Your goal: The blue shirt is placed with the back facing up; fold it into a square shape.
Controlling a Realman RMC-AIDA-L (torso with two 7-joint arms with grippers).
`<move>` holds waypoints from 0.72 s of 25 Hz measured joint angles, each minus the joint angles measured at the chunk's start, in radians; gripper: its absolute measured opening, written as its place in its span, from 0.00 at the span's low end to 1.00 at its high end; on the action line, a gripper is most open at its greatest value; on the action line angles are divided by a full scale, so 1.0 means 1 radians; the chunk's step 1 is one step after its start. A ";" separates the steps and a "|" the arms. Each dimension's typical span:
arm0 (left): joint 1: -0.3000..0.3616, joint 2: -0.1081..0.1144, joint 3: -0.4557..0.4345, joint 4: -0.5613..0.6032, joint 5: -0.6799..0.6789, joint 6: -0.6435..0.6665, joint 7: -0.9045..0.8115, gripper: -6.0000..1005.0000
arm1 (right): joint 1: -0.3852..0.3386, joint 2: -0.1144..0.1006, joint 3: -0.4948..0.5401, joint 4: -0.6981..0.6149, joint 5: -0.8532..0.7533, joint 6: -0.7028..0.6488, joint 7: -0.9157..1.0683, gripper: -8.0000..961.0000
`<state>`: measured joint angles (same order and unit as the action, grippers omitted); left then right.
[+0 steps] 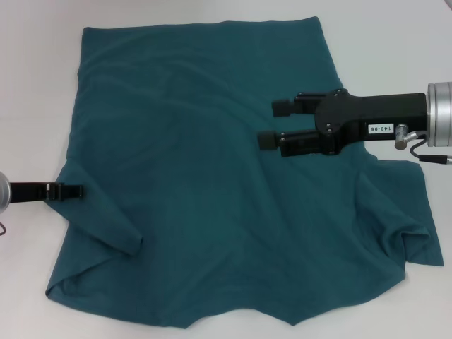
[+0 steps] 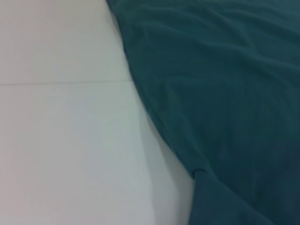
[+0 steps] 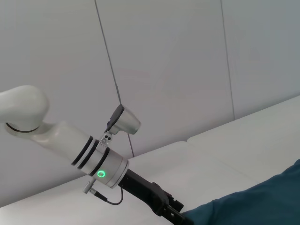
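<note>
The blue shirt (image 1: 205, 183) lies spread on the white table (image 1: 35, 92), with its left side folded inward into a diagonal flap (image 1: 106, 229) and its right sleeve (image 1: 406, 212) rumpled. My right gripper (image 1: 277, 123) hovers over the shirt's right half, open and holding nothing. My left gripper (image 1: 74, 191) sits low at the shirt's left edge, its tip touching the fabric. The left wrist view shows only the shirt's edge (image 2: 220, 93) on the table. The right wrist view shows the left gripper (image 3: 171, 211) meeting the shirt (image 3: 253, 206).
White tabletop (image 2: 61, 122) borders the shirt on all sides. The shirt's near edge ends just above the bottom of the head view. A pale panelled wall (image 3: 164, 61) stands behind the left arm (image 3: 89, 157).
</note>
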<state>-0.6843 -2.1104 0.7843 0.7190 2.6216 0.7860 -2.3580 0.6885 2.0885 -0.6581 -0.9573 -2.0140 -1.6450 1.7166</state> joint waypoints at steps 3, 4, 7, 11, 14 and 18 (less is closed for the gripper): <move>-0.007 0.000 0.002 -0.014 0.000 0.001 0.000 0.82 | 0.000 0.001 0.000 0.000 0.000 -0.002 0.000 0.90; -0.010 0.002 0.002 -0.021 0.000 0.001 0.000 0.81 | 0.000 0.001 0.000 0.000 0.000 -0.002 0.000 0.90; -0.019 0.006 0.003 -0.041 0.000 0.001 0.000 0.80 | 0.000 0.001 0.000 0.000 0.000 -0.002 0.001 0.90; -0.021 0.008 0.003 -0.043 -0.007 0.002 0.003 0.56 | 0.000 0.001 0.000 0.000 0.001 -0.001 0.001 0.90; -0.024 0.008 0.003 -0.033 -0.011 0.004 0.003 0.50 | 0.000 0.001 0.000 0.001 0.001 -0.001 0.004 0.90; -0.025 0.000 0.003 -0.010 -0.012 0.007 0.003 0.43 | 0.000 0.001 0.000 0.002 0.002 -0.001 0.009 0.90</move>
<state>-0.7088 -2.1102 0.7870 0.7092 2.6094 0.7931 -2.3546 0.6888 2.0893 -0.6580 -0.9558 -2.0125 -1.6455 1.7256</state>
